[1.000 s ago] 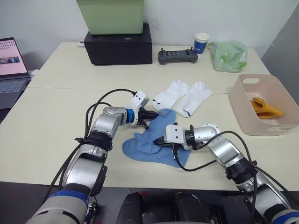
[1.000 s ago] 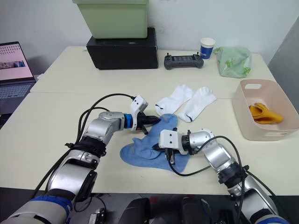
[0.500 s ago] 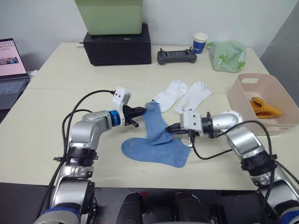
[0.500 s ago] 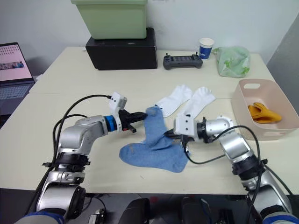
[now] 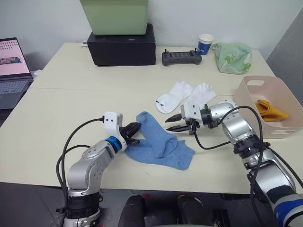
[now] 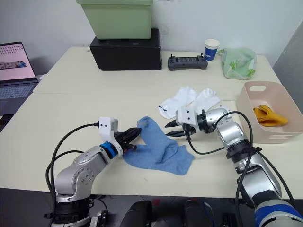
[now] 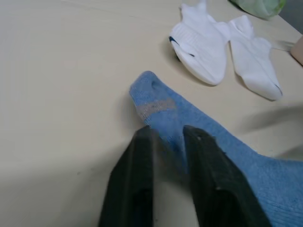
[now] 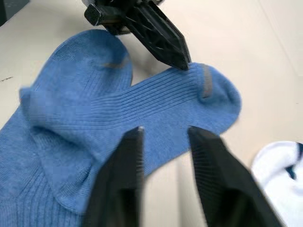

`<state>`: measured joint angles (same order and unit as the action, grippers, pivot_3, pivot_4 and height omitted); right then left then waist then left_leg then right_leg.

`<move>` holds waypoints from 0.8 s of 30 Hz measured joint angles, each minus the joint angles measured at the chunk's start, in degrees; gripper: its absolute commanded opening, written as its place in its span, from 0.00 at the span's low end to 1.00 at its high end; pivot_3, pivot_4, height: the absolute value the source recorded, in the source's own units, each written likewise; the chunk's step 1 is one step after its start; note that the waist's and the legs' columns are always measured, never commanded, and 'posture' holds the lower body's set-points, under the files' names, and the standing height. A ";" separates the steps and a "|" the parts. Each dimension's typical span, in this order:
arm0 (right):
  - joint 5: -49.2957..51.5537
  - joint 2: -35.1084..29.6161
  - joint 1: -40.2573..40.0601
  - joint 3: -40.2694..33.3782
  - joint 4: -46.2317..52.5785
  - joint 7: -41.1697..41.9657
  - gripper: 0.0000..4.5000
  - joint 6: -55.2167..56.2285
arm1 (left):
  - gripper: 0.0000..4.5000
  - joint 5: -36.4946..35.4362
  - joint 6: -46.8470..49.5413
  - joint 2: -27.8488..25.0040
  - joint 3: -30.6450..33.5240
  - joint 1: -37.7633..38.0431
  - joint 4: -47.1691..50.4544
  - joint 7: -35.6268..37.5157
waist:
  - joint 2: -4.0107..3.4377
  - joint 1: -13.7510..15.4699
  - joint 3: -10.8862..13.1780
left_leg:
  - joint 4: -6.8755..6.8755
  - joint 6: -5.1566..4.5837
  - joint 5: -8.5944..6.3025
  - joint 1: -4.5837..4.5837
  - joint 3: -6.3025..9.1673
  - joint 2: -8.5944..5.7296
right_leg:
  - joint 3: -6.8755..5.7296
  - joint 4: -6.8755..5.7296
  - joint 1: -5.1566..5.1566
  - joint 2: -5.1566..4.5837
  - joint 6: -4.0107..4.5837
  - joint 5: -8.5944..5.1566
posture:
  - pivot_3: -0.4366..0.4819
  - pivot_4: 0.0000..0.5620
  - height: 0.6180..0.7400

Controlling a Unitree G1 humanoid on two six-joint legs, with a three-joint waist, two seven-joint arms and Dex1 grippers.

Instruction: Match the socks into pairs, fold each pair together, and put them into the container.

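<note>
Left claw [image 5: 134, 132] is released, its fingers parted at the left edge of the two light blue socks [image 5: 163, 142], which lie overlapped on the counter [image 5: 61, 109]. Right claw [image 5: 174, 124] is also released, just beyond them. Two white socks [image 5: 187, 96] lie behind — side by side. The pink container [image 5: 246, 106] holds one folded mustard pair [image 5: 269, 109]

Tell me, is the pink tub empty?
No. The tub holds a folded orange sock bundle; the blue socks and white socks lie outside on the table.
</note>
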<state>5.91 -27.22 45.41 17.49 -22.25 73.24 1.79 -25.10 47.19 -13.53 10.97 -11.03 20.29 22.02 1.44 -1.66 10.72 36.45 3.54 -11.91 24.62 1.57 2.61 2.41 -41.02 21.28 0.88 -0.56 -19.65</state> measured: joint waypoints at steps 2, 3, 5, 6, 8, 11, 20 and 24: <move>0.63 -1.74 -1.51 -2.39 3.03 -1.44 0.77 -2.73 | 0.59 -1.41 0.58 -2.46 0.99 -0.02 1.29 0.54 | 0.00 0.07 0.00 | 0.00 0.01 0.00 0.00 0.01 0.00 | -0.01 0.01 -0.01 0.00 0.00 0.00 | 0.48 0.27 1.00; 1.49 -2.68 -3.08 -3.80 5.44 -2.42 0.84 -5.26 | 0.65 -2.14 1.13 -4.23 1.47 -0.15 1.54 1.46 | 0.00 0.15 0.00 | -0.01 0.01 0.00 0.00 0.04 0.00 | -0.03 0.02 -0.03 0.00 0.00 0.00 | 0.48 0.27 1.00; 3.31 -4.72 -7.84 -6.60 12.23 -5.08 0.85 -12.88 | 0.72 -3.99 1.28 -8.32 3.20 -1.37 0.84 4.32 | 0.00 0.18 0.00 | -0.04 0.01 0.00 0.01 0.06 0.00 | -0.04 0.02 -0.02 0.00 0.00 0.00 | 0.48 0.27 1.00; 3.99 -5.14 -9.52 -7.26 14.39 -6.17 0.85 -15.87 | 0.72 -4.28 1.07 -9.81 3.72 -2.35 0.15 5.57 | 0.00 0.13 0.00 | -0.04 0.01 0.00 -0.01 0.02 -0.01 | -0.01 0.01 -0.02 0.00 0.00 0.00 | 0.48 0.27 1.00; 4.98 -5.33 -12.35 -7.76 19.15 -8.65 0.85 -22.21 | 0.72 -4.49 -0.26 -12.07 3.59 -4.76 -2.24 8.37 | -0.01 0.04 0.00 | -0.03 0.00 0.00 -0.02 0.01 -0.02 | 0.00 -0.01 -0.01 0.01 0.00 0.00 | 0.48 0.27 1.00; 8.05 -4.92 -17.59 -8.78 29.48 -14.05 0.85 -35.58 | 0.72 -0.24 -7.96 -17.20 -2.73 -12.27 -14.24 16.03 | -0.02 0.08 -0.01 | -0.06 0.10 0.06 -0.05 0.06 -0.04 | -0.07 -0.03 -0.02 0.07 0.00 -0.01 | 0.48 0.27 1.00; 9.16 -0.77 -20.33 -3.02 36.92 -23.69 0.73 -51.36 | 0.64 12.45 -27.27 -18.05 -17.39 -27.18 -46.79 32.01 | -0.02 -0.29 -0.01 | -0.11 -0.04 -0.02 0.02 -0.18 -0.06 | -0.03 0.00 0.17 0.09 -0.01 -0.01 | 0.48 0.27 1.00; 9.42 0.33 -19.58 -2.69 36.92 -24.99 0.40 -52.32 | 0.36 13.98 -29.46 -17.63 -17.66 -28.51 -51.58 32.91 | -0.02 -0.14 -0.01 | -0.09 -0.09 -0.04 0.06 -0.02 -0.05 | -0.03 -0.05 0.15 0.12 0.00 -0.01 | 0.48 0.27 1.00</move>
<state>15.33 -26.89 25.83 14.80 14.67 48.25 -50.53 -11.12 17.73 -31.16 -6.69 -39.54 -31.29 54.94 1.42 -1.80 10.71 36.36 3.45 -11.95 24.68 1.55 2.56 2.38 -41.08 21.43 0.99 -0.57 -19.66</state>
